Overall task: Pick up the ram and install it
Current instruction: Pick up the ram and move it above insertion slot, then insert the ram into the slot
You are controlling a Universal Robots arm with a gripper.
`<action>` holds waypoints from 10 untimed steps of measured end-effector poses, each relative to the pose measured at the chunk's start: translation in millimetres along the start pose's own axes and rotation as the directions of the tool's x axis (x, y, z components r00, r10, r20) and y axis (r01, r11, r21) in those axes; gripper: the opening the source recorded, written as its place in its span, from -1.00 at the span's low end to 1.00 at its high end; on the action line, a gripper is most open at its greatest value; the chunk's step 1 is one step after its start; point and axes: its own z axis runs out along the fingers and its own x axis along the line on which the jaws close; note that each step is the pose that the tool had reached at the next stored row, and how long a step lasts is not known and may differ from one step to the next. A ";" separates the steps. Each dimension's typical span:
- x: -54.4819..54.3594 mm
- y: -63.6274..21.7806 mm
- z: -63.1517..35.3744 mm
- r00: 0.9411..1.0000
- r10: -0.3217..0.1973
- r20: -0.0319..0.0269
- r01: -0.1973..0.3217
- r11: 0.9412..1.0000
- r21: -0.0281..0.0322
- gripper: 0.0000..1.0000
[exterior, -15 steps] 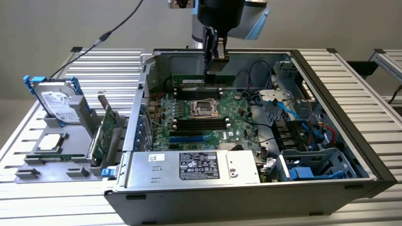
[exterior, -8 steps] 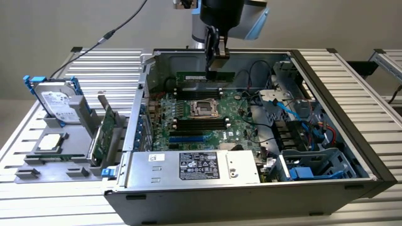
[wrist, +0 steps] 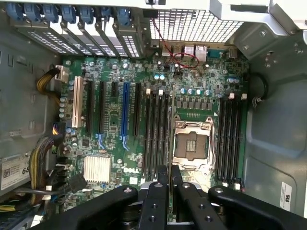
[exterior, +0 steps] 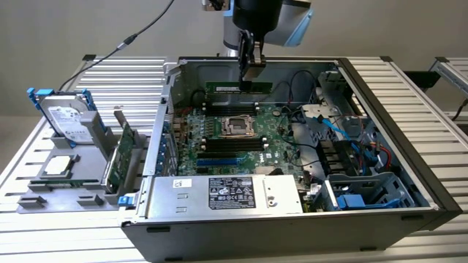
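The ram is a long green stick held level over the far end of the open computer case. My gripper comes down from above and is shut on it near its middle. It hangs just above the black memory slots behind the CPU socket. In the wrist view, my gripper pinches a thin edge, with the green motherboard, the socket and slot banks beneath it.
A silver hard drive with blue rails and a green expansion card stand in a grey holder at the exterior view's left. The silver power supply fills the case's near side. Blue cables and a drive cage lie at its right.
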 end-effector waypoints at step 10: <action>-0.1 0.0 0.0 1.000 0.000 0.000 0.000 1.000 0.000 -0.73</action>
